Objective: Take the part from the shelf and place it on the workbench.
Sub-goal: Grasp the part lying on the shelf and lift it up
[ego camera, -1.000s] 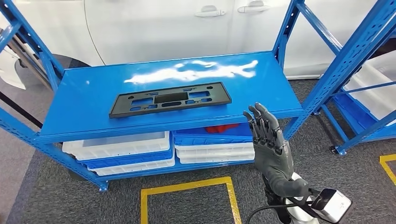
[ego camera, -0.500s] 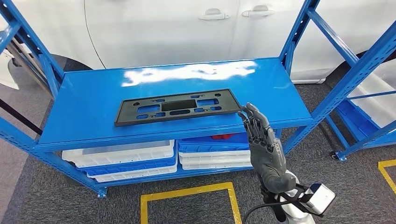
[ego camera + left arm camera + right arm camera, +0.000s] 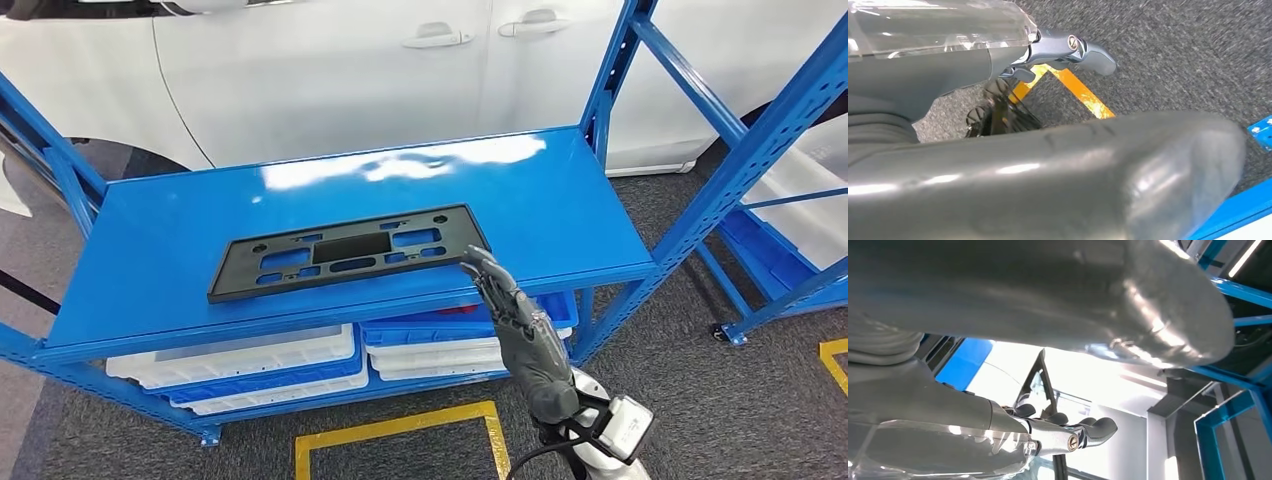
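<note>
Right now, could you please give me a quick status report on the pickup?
Right hand open, fingertips at shelf edge by the black plastic panel. Left hand holds nothing, over the carpet. Panel flat on blue shelf, untouched. Nothing in the way.

Black slotted part (image 3: 342, 252) flat on shelf (image 3: 160, 240)

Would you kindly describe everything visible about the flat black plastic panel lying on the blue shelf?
The flat black plastic panel is a long, thin rectangle with a matte look, pierced by several rectangular cutouts and small holes through which the blue metal shelf shows. It lies flat near the shelf's front edge, slightly askew. The right hand reaches toward its right end, fingertips close by; contact cannot be told.
</note>
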You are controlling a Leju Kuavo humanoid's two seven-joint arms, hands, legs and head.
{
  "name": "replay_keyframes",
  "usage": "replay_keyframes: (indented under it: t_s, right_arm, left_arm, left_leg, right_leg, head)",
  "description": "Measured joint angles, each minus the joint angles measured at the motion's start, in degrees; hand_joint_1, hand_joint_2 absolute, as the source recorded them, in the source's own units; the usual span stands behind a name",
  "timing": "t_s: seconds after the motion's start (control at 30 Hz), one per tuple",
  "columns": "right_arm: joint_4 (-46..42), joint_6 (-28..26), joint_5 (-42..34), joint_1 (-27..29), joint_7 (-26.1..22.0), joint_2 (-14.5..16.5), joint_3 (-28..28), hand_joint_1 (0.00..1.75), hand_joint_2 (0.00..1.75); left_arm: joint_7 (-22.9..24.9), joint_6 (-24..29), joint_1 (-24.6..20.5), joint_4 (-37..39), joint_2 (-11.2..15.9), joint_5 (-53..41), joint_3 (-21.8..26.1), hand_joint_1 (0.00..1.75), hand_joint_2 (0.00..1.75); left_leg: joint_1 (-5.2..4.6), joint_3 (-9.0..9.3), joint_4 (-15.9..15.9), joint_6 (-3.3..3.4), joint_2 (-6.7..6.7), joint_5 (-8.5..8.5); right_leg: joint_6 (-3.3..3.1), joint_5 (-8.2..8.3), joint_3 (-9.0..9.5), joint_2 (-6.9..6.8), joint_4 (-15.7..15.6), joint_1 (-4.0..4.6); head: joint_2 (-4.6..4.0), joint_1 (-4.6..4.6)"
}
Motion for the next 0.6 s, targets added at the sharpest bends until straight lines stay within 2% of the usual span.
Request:
replay_keyframes:
  t_s: [0.03,0.07,0.1,0.17,0.27,0.33,0.4,0.43,0.47,0.5,0.53,0.57,0.6]
  right_arm:
    - [0.2,-0.1,0.0,0.0,0.0,0.0,0.4,0.00,0.00]
    - [0.5,-0.1,0.0,-0.1,0.0,-0.1,0.9,0.00,0.00]
    - [0.7,-0.1,0.0,-0.2,0.0,-0.1,1.3,0.00,0.00]
    - [1.2,-0.2,0.1,-0.3,0.0,-0.2,1.9,0.00,0.00]
    - [1.6,-0.2,0.2,-0.5,0.0,-0.5,2.6,0.00,0.00]
    - [1.9,-0.2,0.1,-0.7,0.0,-0.8,2.9,0.00,0.00]
    - [2.3,-0.2,0.1,-0.8,0.0,-1.1,3.2,0.00,0.00]
    - [2.7,-0.1,0.2,-0.9,0.0,-1.2,3.4,0.00,0.00]
    - [3.1,-0.1,0.2,-1.0,0.0,-1.3,3.7,0.00,0.00]
    - [3.7,0.0,0.3,-1.2,0.0,-1.4,3.9,0.00,0.00]
    - [4.3,0.0,0.4,-1.6,0.0,-1.4,4.3,0.00,0.00]
    - [5.1,0.1,0.5,-2.2,0.0,-1.5,4.6,0.00,0.00]
    - [5.9,0.1,0.6,-2.8,0.0,-1.4,4.9,0.00,0.00]
  left_arm:
    - [-0.1,0.0,0.1,0.0,0.0,0.0,0.1,0.00,0.00]
    - [-0.1,0.0,0.1,0.0,0.1,0.0,0.3,0.00,0.00]
    - [-0.2,0.0,0.1,0.0,0.1,0.0,0.4,0.00,0.00]
    - [-0.2,0.1,0.1,0.0,0.2,-0.1,0.5,0.00,0.00]
    - [0.2,0.5,0.2,0.0,0.2,0.0,0.6,0.00,0.00]
    - [0.5,0.6,0.2,0.0,0.2,0.1,0.6,0.00,0.00]
    - [0.6,0.8,0.2,0.0,0.2,0.1,0.6,0.00,0.00]
    - [0.7,0.9,0.2,0.0,0.2,0.1,0.6,0.00,0.00]
    - [0.8,1.0,0.2,0.0,0.2,0.1,0.7,0.00,0.00]
    - [0.8,1.0,0.3,0.0,0.2,0.1,0.7,0.00,0.00]
    - [0.9,1.0,0.3,0.0,0.2,0.1,0.7,0.00,0.00]
    - [0.9,0.9,0.3,0.0,0.1,0.1,0.7,0.00,0.00]
    - [0.8,0.9,0.2,0.0,0.1,0.1,0.7,0.00,0.00]
  left_leg:
    - [-0.11,1.20,-3.9,0.38,-0.04,2.85]
    - [-0.32,2.53,-7.6,0.84,-0.10,4.92]
    - [-0.52,3.58,-10.4,1.24,-0.14,6.12]
    - [-0.90,4.29,-12.3,1.80,-0.21,6.03]
    - [-0.52,5.10,-13.5,2.55,-0.17,5.91]
    - [-0.23,5.90,-14.1,3.03,-0.08,5.78]
    - [-0.21,6.39,-14.2,3.25,-0.07,5.34]
    - [-0.20,6.70,-14.2,3.23,-0.08,5.07]
    - [-0.19,7.10,-14.2,3.16,-0.09,4.76]
    - [-0.17,7.60,-14.2,3.03,-0.11,4.42]
    - [-0.15,8.14,-14.2,2.85,-0.12,4.05]
    - [-0.24,8.56,-14.1,2.57,-0.11,3.66]
    - [-0.33,8.83,-14.1,2.24,-0.12,3.30]
  right_leg:
    - [0.04,-0.41,0.54,0.07,0.0,0.06]
    - [0.17,-0.81,0.98,0.12,0.0,0.20]
    - [0.36,-1.11,1.19,0.19,0.0,0.25]
    - [0.93,-1.42,1.25,0.30,0.0,0.26]
    - [1.92,-2.20,1.37,0.16,0.5,0.23]
    - [2.53,-4.43,-0.92,-0.05,5.2,0.06]
    - [2.99,-6.86,-5.49,-0.11,12.7,-0.28]
    - [3.18,-6.90,-7.22,-0.14,14.9,-0.48]
    - [3.32,-5.81,-8.01,-0.21,15.2,-0.66]
    - [3.39,-3.62,-7.56,-0.32,13.1,-0.82]
    - [3.37,-0.94,-6.22,-0.48,9.3,-0.95]
    - [3.27,0.98,-4.68,-0.62,5.5,-0.93]
    - [3.05,2.16,-3.44,-0.69,2.5,-0.87]
  head:
    - [0.00,0.00]
    - [0.00,0.01]
    - [0.00,0.01]
    - [0.00,0.01]
    - [0.00,0.01]
    - [0.00,0.01]
    - [0.00,0.01]
    - [0.00,0.01]
    - [0.00,0.01]
    - [0.00,0.01]
    - [0.00,0.01]
    - [0.00,0.01]
    - [0.00,0.01]
